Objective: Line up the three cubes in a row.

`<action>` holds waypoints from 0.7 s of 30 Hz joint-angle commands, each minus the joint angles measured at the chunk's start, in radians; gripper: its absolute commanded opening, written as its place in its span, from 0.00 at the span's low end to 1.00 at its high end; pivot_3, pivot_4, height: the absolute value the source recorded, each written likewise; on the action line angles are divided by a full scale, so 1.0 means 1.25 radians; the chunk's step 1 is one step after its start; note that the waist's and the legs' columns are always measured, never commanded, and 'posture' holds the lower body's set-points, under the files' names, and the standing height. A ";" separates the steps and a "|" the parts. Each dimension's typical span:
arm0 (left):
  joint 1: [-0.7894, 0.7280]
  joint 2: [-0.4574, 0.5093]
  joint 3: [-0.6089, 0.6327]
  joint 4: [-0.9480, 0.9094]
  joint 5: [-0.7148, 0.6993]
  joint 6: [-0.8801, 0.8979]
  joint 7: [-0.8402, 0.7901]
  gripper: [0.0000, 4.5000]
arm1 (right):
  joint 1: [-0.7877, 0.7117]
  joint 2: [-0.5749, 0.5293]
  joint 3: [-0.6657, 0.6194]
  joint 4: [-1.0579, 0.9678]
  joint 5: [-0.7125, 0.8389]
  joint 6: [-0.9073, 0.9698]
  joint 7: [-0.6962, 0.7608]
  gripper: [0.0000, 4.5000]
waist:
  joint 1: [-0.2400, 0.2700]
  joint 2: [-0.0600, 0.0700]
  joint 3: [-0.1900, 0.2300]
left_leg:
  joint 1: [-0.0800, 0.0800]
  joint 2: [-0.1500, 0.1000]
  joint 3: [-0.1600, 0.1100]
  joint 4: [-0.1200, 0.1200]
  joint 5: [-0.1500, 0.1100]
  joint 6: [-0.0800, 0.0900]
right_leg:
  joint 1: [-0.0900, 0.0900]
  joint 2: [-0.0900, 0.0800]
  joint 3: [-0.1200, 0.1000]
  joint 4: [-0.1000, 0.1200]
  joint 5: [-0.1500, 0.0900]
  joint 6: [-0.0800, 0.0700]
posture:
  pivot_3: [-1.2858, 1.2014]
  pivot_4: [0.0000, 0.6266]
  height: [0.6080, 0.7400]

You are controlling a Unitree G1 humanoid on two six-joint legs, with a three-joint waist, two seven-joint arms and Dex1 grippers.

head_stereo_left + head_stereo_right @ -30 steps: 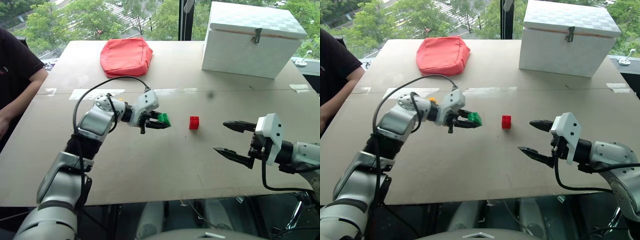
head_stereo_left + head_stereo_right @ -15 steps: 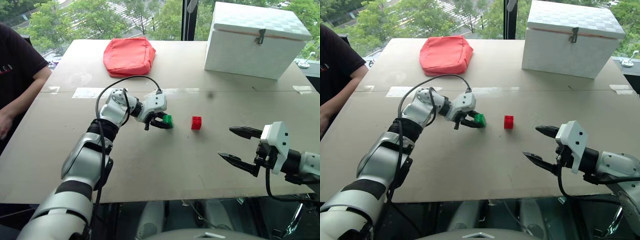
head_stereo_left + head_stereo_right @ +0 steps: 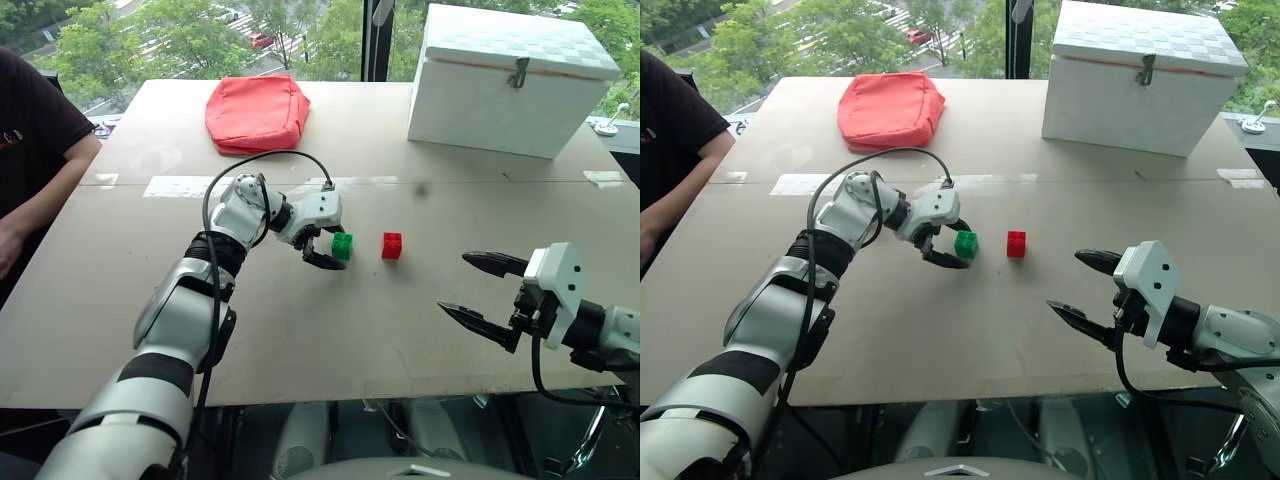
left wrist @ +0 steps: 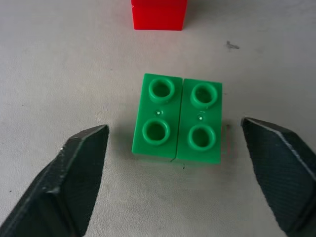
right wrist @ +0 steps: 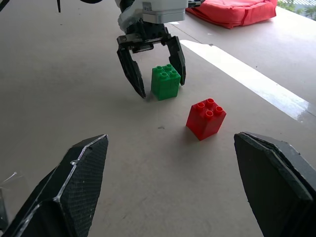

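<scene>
- The green cube [image 3: 342,246] sat upright on the table [image 3: 300,330], studs up, near the middle of the top.
- The left gripper [image 3: 327,247] reached down over the green cube with its fingers [image 4: 79,173] spread wide, one on each side; in the left wrist view, bare table showed between each tip and the cube, so nothing was held.
- The red cube [image 3: 391,245] stood just to the right of the green one, apart from it and about level with it across the table, studs up.
- The right gripper [image 3: 478,291] hovered over the near right part of the table, well apart from both cubes, its fingers [image 5: 74,182] wide and empty, pointing toward the cubes.
- In the right wrist view, the left gripper straddled the green cube, with the red cube nearer the camera.
- A red cushion [image 3: 255,112] lay at the far left of the table, and a white box [image 3: 515,80] with a clasp stood at the far right.
- A person's arm [image 3: 35,190] in a dark sleeve rested at the table's left edge.
</scene>
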 commanded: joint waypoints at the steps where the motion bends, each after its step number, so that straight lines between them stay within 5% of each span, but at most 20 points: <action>1: 0.026 0.087 0.090 -0.180 -0.072 0.132 -0.022 0.94 | -0.017 -0.007 -0.014 -0.017 0.011 -0.007 -0.005 0.93 | -0.005 0.000 0.000 | 0.000 0.001 0.000 0.000 0.000 0.000 | 0.000 0.000 0.000 0.000 0.000 0.000 | 0.52 0.24 1.00; 5: 0.070 0.177 0.181 -0.309 -0.123 0.308 0.029 0.94 | -0.034 -0.002 0.009 -0.003 0.005 -0.016 -0.002 0.93 | -0.010 0.000 0.000 | 0.001 0.003 0.000 0.000 0.000 0.000 | 0.000 0.001 0.000 0.000 0.000 0.000 | 0.52 0.24 1.00; 10: 0.089 0.233 0.295 -0.266 -0.118 0.433 0.239 0.94 | -0.054 0.005 0.039 0.021 -0.011 -0.034 0.005 0.93 | -0.009 0.000 0.000 | 0.002 0.003 0.000 0.000 0.000 0.000 | 0.001 0.002 0.000 0.001 -0.002 0.003 | 0.52 0.24 1.00; 15: 0.146 0.266 0.311 -0.223 -0.123 0.400 0.267 0.94 | -0.070 0.013 0.062 0.035 -0.017 -0.044 0.009 0.93 | -0.002 0.000 0.000 | 0.001 0.003 0.000 0.000 0.000 0.000 | 0.001 0.001 0.000 0.000 -0.001 0.002 | 0.52 0.24 1.00; 21: 0.057 0.280 0.226 0.049 -0.030 0.147 0.237 0.94 | -0.082 0.017 0.076 0.050 -0.029 -0.056 0.014 0.93 | 0.004 0.000 0.000 | 0.001 0.002 0.004 0.000 0.000 0.000 | 0.001 0.002 -0.001 0.000 0.000 0.000 | 0.52 0.24 1.00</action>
